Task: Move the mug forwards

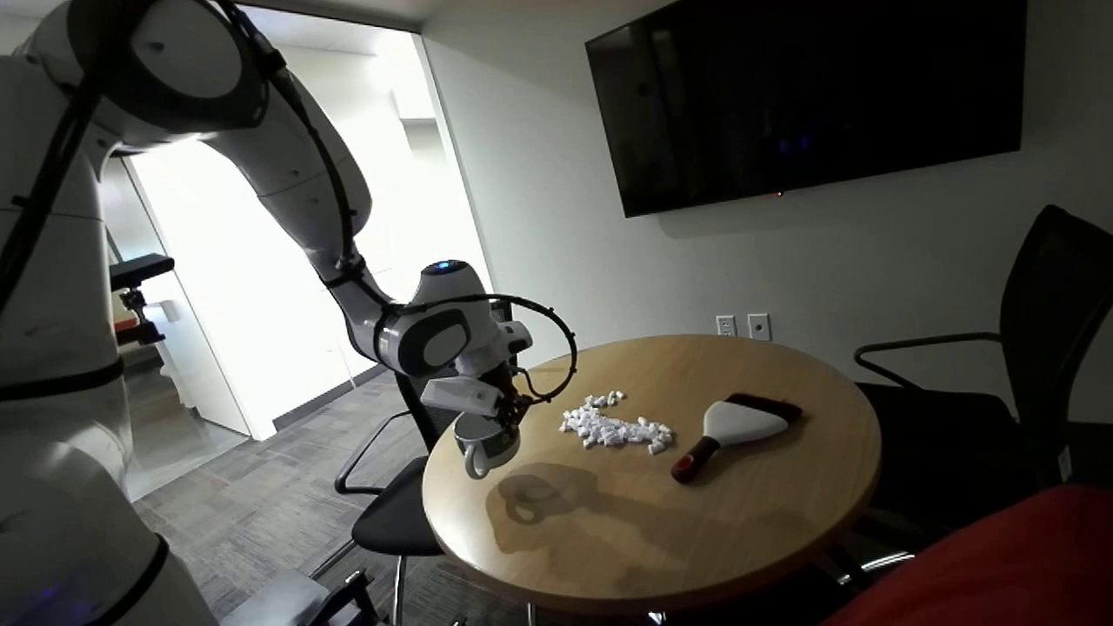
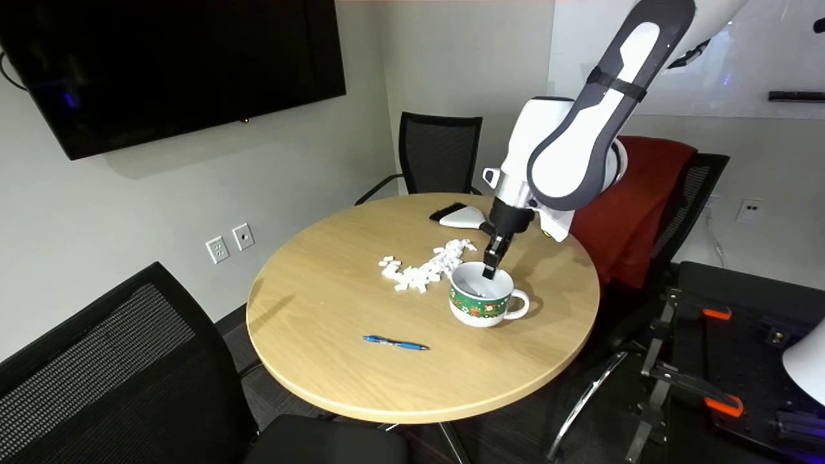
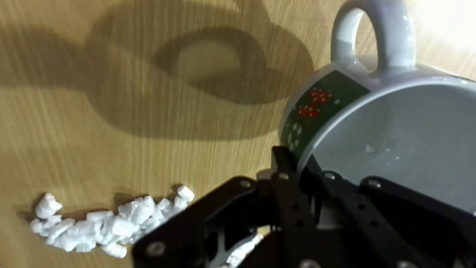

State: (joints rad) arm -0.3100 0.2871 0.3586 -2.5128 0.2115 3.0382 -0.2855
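The mug is a white cup with a green printed band, a side handle and a pale grey inside. It shows in both exterior views (image 1: 489, 442) (image 2: 480, 309) and at the right of the wrist view (image 3: 375, 123). My gripper (image 3: 299, 163) is shut on the mug's rim, one finger inside the wall and one outside. It also shows above the mug in both exterior views (image 1: 509, 410) (image 2: 491, 270). The mug is held in the air above the round wooden table (image 1: 626, 548), its shadow apart from it. It looks slightly tilted.
A scatter of small white pieces (image 1: 604, 429) lies on the table near the mug. A white brush-like tool with a dark handle (image 1: 743, 423) lies beyond it. A blue pen (image 2: 394, 343) lies on the table. Chairs (image 2: 440, 154) stand around the table.
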